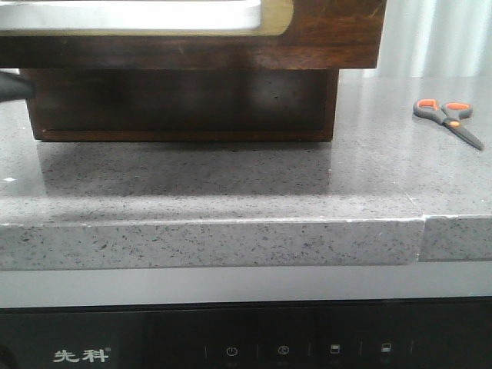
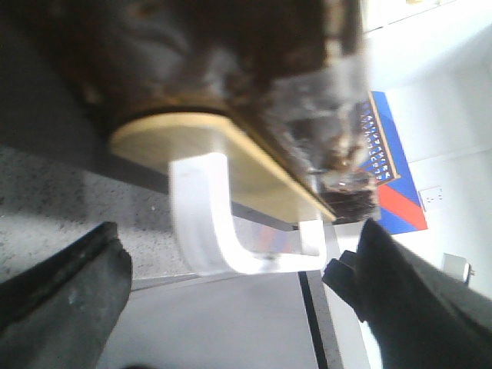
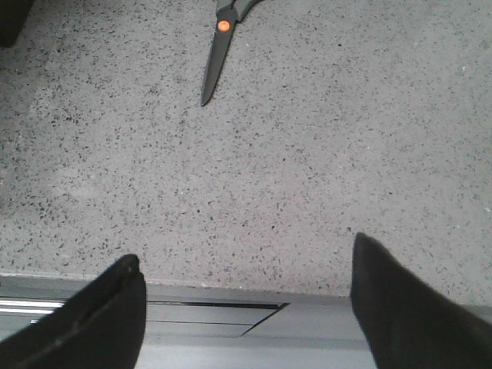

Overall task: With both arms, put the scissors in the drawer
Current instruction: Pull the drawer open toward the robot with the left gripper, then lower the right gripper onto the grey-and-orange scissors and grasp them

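The scissors (image 1: pixel 448 118), with grey handles and orange-lined loops, lie on the counter at the far right. Their dark blades also show in the right wrist view (image 3: pixel 217 54). The dark brown drawer (image 1: pixel 330 34), with its whitish tan-rimmed panel (image 1: pixel 154 15), fills the top of the front view and overhangs the wooden box (image 1: pixel 184 108). My left gripper (image 2: pixel 231 304) is open, its fingers (image 2: pixel 61 307) on either side of the drawer's white handle (image 2: pixel 219 238) without touching it. My right gripper (image 3: pixel 242 307) is open and empty over the counter's front edge, short of the scissors.
The grey speckled counter (image 1: pixel 231 184) has a raised front edge with a seam at the right (image 1: pixel 423 231). A black appliance panel (image 1: pixel 231 346) sits below it. A dark piece of the left arm (image 1: pixel 11 84) shows at the left edge.
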Controlling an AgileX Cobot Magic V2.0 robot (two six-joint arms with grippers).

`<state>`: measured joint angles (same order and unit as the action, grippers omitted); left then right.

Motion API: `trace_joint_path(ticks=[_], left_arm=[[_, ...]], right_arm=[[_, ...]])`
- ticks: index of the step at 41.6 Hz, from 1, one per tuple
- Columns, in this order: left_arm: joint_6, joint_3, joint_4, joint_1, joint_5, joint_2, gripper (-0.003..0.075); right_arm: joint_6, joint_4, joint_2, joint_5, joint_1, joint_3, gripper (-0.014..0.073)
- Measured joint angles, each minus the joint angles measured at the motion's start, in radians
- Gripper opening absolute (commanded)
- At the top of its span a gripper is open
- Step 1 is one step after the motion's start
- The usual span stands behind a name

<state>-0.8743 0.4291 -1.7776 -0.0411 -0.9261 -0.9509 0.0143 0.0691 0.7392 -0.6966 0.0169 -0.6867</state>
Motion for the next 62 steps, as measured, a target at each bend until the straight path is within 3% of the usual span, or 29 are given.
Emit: trace_joint_path(ticks=[6, 14, 24, 34, 43, 53, 62], left_arm=[[0.011, 0.0, 0.014, 0.0, 0.002, 0.087, 0.0586], [0.16, -0.004, 0.148, 0.0, 0.033, 0.261, 0.0585], [0.441, 0.046, 0.585, 0.0, 0.031, 0.442, 0.0585], [0.572, 0.343, 1.031, -0.015, -0.109, 0.448, 0.0584], [0.647, 0.537, 1.332, -0.21, -0.152, 0.347, 0.0583], [0.859, 0.633, 1.853, -0.423, -0.202, 0.239, 0.0564], [0.926, 0.649, 1.951, -0.557, -0.2, 0.235, 0.0564]], right_arm=[[0.0, 0.0, 0.0, 0.0, 0.0, 0.0, 0.0573], [0.0, 0.0, 0.0, -0.001, 0.0, 0.0, 0.0573], [0.0, 0.0, 0.0, -0.001, 0.0, 0.0, 0.0573], [0.0, 0.0, 0.0, -0.001, 0.0, 0.0, 0.0573], [0.0, 0.0, 0.0, -0.001, 0.0, 0.0, 0.0573], [-0.004, -0.003, 0.024, -0.014, 0.0, -0.005, 0.0573], [-0.026, -0.031, 0.184, -0.134, 0.0, -0.141, 0.0573]])
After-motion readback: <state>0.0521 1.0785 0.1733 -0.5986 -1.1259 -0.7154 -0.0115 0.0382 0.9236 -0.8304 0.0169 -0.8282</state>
